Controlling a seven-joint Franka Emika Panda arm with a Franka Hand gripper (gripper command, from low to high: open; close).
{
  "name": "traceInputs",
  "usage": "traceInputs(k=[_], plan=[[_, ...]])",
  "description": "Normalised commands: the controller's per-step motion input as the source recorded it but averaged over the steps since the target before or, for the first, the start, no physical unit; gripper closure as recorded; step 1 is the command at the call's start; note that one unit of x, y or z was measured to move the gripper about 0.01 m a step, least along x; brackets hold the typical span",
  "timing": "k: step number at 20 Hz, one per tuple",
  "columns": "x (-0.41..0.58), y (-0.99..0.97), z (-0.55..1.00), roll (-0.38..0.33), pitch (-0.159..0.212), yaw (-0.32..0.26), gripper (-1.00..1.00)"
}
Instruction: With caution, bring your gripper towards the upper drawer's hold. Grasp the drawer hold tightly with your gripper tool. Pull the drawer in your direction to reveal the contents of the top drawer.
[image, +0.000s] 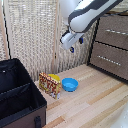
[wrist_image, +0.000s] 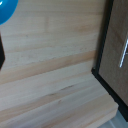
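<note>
The gripper (image: 76, 45) hangs in the air at the end of the white-and-grey arm, to the exterior view's left of the dark brown dresser and well apart from it. Its two dark blue fingers (image: 72, 49) stand apart with nothing between them. The top drawer (image: 111, 39) is shut, flush with the dresser front. The drawer hold (image: 116, 31) is a thin pale bar across it. In the wrist view a dark brown drawer front (wrist_image: 116, 45) with a pale bar handle (wrist_image: 123, 54) shows at one edge; a dark fingertip shows at the left edge.
A second shut drawer (image: 106, 66) with its own bar handle (image: 107, 58) sits below. On the pale wooden table top are a blue bowl (image: 69, 84), also in the wrist view (wrist_image: 6, 10), a colourful box (image: 50, 84) and an open black fabric case (image: 17, 95). A pale woven screen stands behind.
</note>
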Motion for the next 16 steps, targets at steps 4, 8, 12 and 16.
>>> traceInputs(k=[4,8,12,16], plan=[[0.29,0.0,0.21,-0.319,0.031,0.091,-1.0],[0.409,0.03,0.36,-0.284,0.047,0.034,-1.0],[0.459,0.07,0.42,-0.275,0.055,-0.006,-1.0],[0.346,0.1,0.47,-0.267,0.059,-0.05,-1.0]])
